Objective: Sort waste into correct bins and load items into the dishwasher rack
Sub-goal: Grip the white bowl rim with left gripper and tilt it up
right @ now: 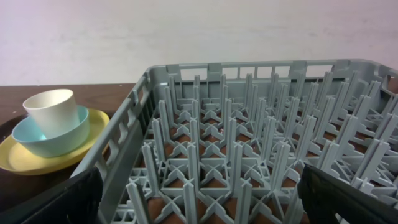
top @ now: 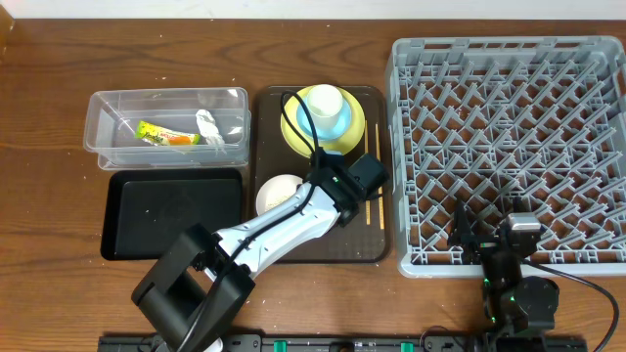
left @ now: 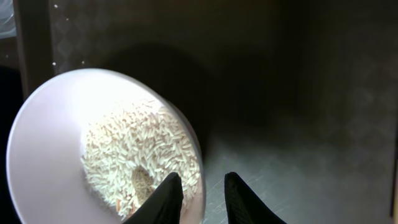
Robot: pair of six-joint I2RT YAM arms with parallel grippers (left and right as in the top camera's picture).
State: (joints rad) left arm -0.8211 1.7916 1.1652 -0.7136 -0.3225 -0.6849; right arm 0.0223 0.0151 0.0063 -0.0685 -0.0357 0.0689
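**Left arm at rice bowl rim; right arm idle at rack**

Observed: The left gripper [left: 203, 190] is part open astride the rim of the white bowl [top: 277, 194], with one finger inside the bowl and the other outside the wall. The bowl sits on the brown serving tray [top: 367, 244] and holds the rice scraps [left: 137, 155], heaped toward the gripper's side. A rim pinch is judged to have been chosen because the bowl is too wide to span, and because it lets the bowl be tipped for emptying.

The right gripper [right: 200, 177] is spread wide with nothing between its fingers. It is parked at the near edge of the dishwasher rack [top: 499, 44], presumably kept out of the left arm's way.

State of sort: The snack wrapper [top: 164, 135] and the tissue [top: 208, 127] lie in the clear tub [top: 166, 93]. No waste is seen in the black tray [top: 166, 210], just in front of the tub, so it is judged the likely place for the rice.

Not yet loaded: The yellow plate [top: 356, 119], blue bowl [top: 337, 125] and white cup [top: 323, 101] are stacked at the far end of the serving tray. The chopsticks [top: 369, 210] lie along its right side. Nothing is seen in the rack.

Risk noted: Grains may be spilled on the tray if the bowl is tilted before it is carried over.
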